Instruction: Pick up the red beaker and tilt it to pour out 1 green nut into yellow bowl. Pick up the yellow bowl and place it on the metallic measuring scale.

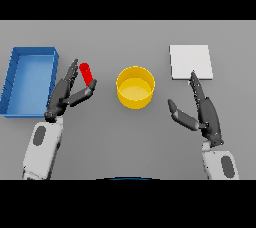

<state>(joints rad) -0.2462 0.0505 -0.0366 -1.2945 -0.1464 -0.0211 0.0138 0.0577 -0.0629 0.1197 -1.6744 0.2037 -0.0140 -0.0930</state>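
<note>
The red beaker (86, 73) stands on the grey table, left of the yellow bowl (135, 87). My left hand (64, 94) is open around the beaker's lower part: the straight fingers lie to its left and the thumb reaches under it on the right. I cannot tell if the hand touches the beaker. The bowl stands in the middle of the table; no nut shows in it. The metallic measuring scale (190, 62) is a pale square plate at the back right. My right hand (202, 111) is open and empty, right of the bowl and just in front of the scale.
A blue tray (29, 79) with raised walls lies at the far left, just left of my left hand.
</note>
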